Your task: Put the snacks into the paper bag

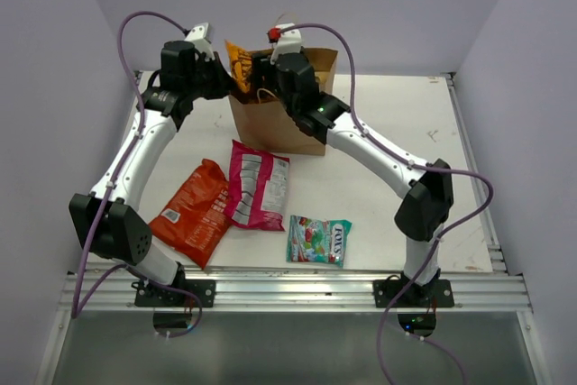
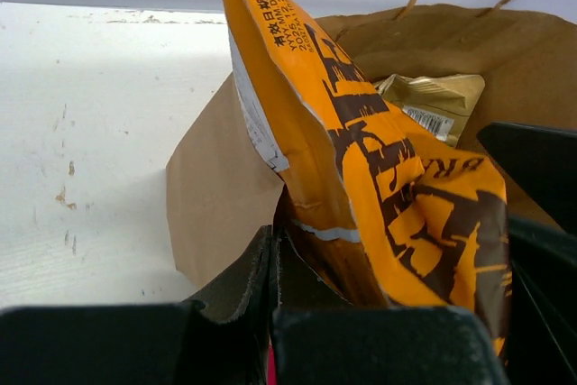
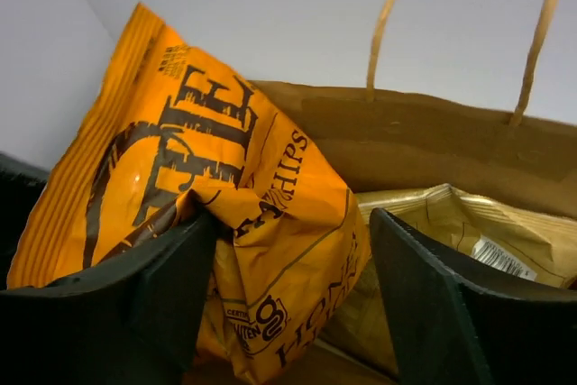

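The brown paper bag (image 1: pixel 288 128) stands upright at the back centre. The orange-yellow bag (image 1: pixel 238 60) sticks up out of its left side. My left gripper (image 1: pixel 219 78) is shut on the paper bag's left rim. My right gripper (image 1: pixel 268 74) is over the bag's mouth, open, with the orange-yellow bag (image 3: pixel 225 178) between its fingers and against the left one. The tan kraft pouch (image 3: pixel 469 232) lies inside the paper bag. The red-orange chip bag (image 1: pixel 194 214), magenta bag (image 1: pixel 257 185) and teal candy packet (image 1: pixel 318 241) lie flat on the table.
The table (image 1: pixel 406 123) is white with walls close on the left, right and back. One of the paper bag's two looped handles (image 3: pixel 388 15) stands up behind the packets. A metal rail (image 1: pixel 288 290) runs along the near edge by the arm bases.
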You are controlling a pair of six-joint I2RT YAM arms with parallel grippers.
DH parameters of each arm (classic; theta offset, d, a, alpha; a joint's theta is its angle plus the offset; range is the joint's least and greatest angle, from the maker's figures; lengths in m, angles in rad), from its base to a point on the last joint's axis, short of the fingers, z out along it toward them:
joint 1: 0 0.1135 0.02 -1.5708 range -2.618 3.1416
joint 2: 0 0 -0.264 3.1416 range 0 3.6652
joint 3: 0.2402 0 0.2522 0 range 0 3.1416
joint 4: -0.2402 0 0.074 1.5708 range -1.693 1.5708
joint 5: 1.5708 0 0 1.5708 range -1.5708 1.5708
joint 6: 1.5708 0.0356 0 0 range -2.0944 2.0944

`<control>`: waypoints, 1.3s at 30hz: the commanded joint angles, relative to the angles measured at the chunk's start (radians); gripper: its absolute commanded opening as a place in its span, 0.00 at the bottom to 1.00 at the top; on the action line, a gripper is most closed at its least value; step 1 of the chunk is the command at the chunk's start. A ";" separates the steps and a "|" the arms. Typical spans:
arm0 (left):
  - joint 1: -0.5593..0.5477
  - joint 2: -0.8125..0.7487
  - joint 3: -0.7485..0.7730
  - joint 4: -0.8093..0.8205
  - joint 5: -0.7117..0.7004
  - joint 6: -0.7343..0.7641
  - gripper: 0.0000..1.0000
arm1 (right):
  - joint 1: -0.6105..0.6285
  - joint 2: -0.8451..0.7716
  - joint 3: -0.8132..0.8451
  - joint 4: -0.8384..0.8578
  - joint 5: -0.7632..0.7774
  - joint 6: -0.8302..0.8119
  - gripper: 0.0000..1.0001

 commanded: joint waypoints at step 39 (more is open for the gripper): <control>-0.006 0.011 0.028 0.039 0.035 0.010 0.00 | 0.242 -0.101 -0.583 0.273 -0.281 0.223 0.76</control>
